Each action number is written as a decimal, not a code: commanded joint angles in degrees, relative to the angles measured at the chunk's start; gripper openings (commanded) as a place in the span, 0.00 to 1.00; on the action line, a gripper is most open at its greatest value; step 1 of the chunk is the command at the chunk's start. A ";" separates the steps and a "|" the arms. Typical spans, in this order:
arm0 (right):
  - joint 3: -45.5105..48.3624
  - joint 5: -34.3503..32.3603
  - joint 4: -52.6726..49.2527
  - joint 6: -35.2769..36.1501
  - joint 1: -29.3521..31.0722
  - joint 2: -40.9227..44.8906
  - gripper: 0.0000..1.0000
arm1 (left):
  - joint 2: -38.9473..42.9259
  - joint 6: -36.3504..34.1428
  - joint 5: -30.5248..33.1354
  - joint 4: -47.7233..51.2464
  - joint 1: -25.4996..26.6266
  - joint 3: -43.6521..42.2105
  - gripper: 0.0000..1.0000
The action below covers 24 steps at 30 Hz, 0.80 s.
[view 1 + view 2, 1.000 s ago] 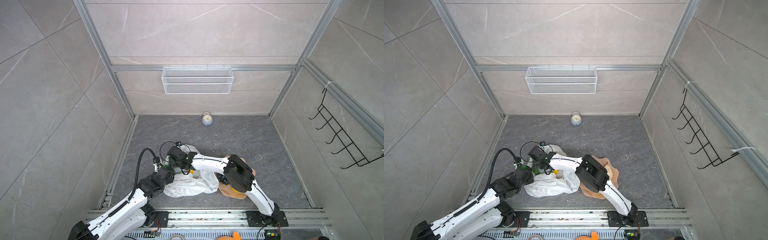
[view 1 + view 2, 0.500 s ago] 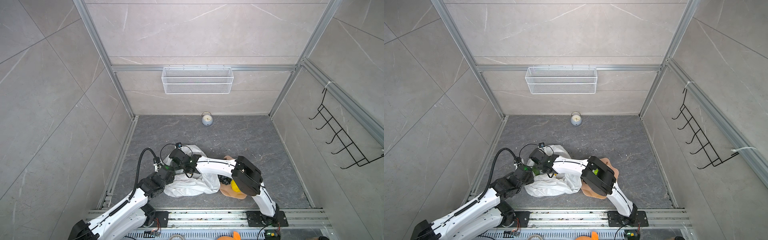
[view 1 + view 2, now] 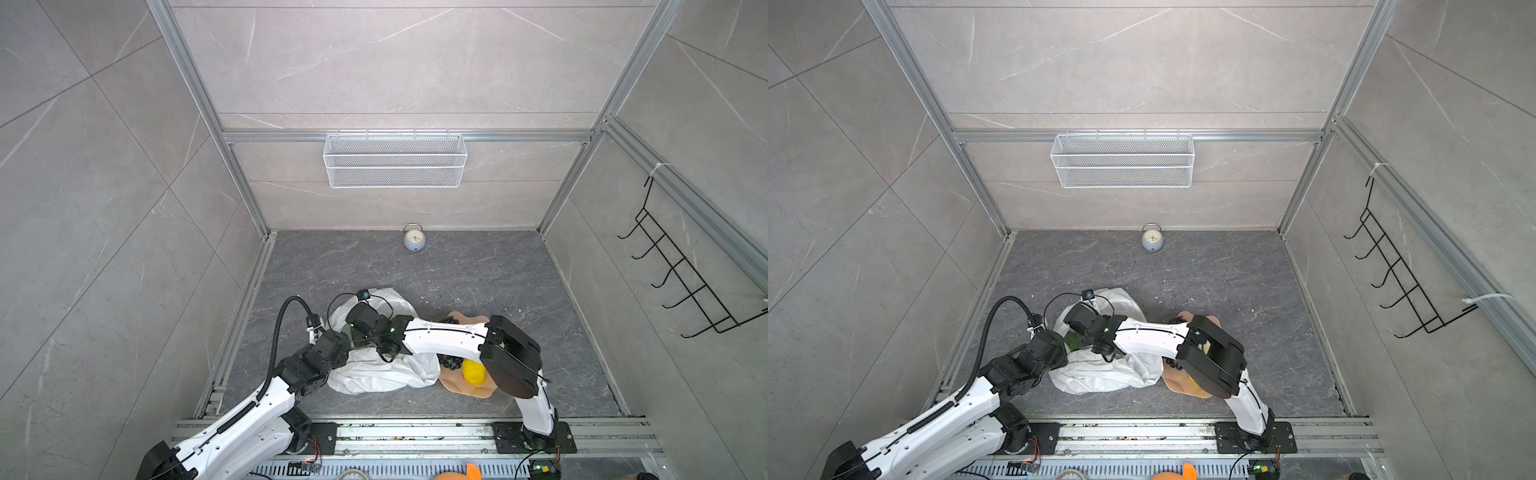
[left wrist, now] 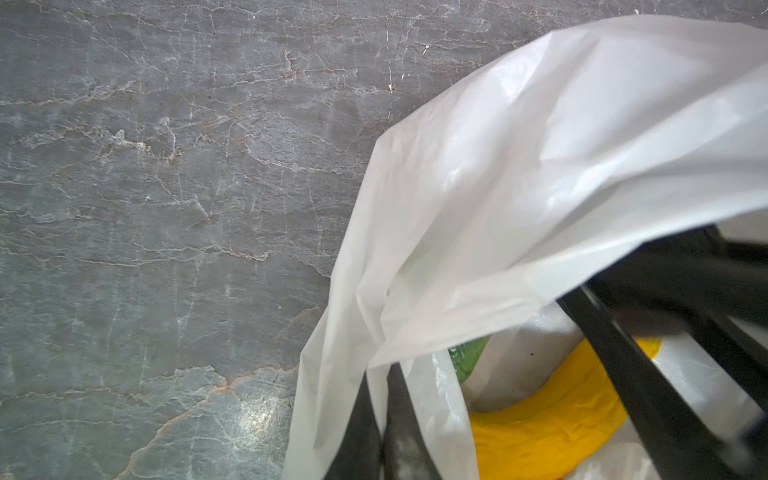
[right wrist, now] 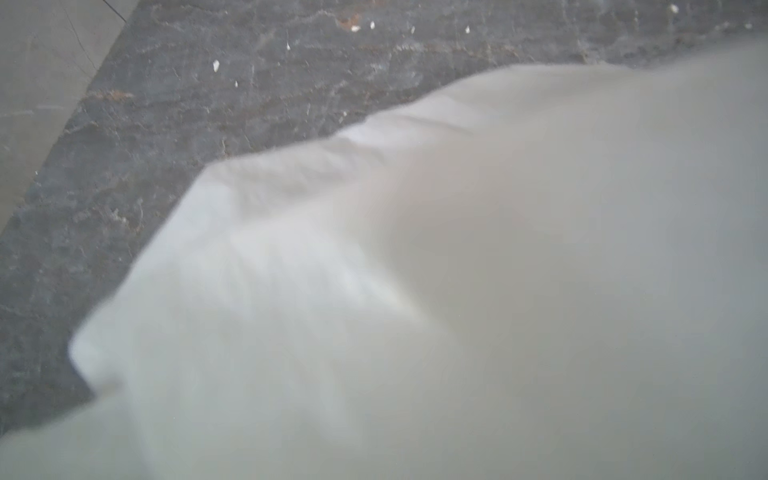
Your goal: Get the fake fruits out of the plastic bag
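Checking containers, left to right. The plastic bag (image 3: pixel 374 374) lies crumpled on the grey floor slab (image 3: pixel 457 274), left of middle, near the front edge. The left gripper (image 4: pixel 380 432) is pinched tight on the bag's rim film, with the rim lifted. Inside the bag are yellow bananas (image 4: pixel 552 415) and a green fruit (image 4: pixel 467 357), which is mostly behind film. The right gripper (image 4: pixel 681 374) is in through the mouth, black fingers (image 4: pixel 623 386) over the bananas. It stands about half open; can't tell whether it has anything. The peach bowl (image 3: pixel 465 388) touches the bag's right edge, also near the front edge. It holds a dark grape bunch (image 3: pixel 451 362), a yellow round fruit (image 3: pixel 473 371) and a pear.

Count: 1 bag, 1 bowl, 2 fruits seen in the bag, at least 3 in the bowl.

Around: 1 grey alarm clock (image 3: pixel 414 241) at the middle of the slab's back edge, well apart. 1 wire basket (image 3: pixel 395 160) hangs on the back wall, and 1 black hook rack (image 3: pixel 681 282) is on the right wall.

In the way: the right forearm (image 3: pixel 449 336) crosses above the bag and bowl in both top views, hiding part of each. The right wrist view is mostly blurred bag film.
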State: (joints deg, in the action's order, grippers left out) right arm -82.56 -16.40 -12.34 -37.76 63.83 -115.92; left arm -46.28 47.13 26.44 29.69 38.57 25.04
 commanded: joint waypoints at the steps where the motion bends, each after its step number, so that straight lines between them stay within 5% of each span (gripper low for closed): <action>1: 5.28 2.32 4.64 -1.19 1.30 8.50 0.49 | -1.58 -0.46 -1.54 -1.67 -0.38 0.10 0.00; 14: 19.87 4.07 5.52 -5.16 4.65 21.89 0.49 | -4.22 -1.70 -2.43 -2.28 -0.38 2.20 0.00; 24: 21.31 -6.59 -9.58 -7.79 5.10 34.55 0.49 | -3.82 -1.74 -2.71 -1.43 -0.41 1.96 0.00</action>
State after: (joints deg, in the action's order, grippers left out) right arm -60.60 -16.53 -14.70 -43.44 68.88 -86.50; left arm -50.26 46.24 23.79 28.21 38.46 25.26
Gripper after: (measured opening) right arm 0.494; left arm 0.049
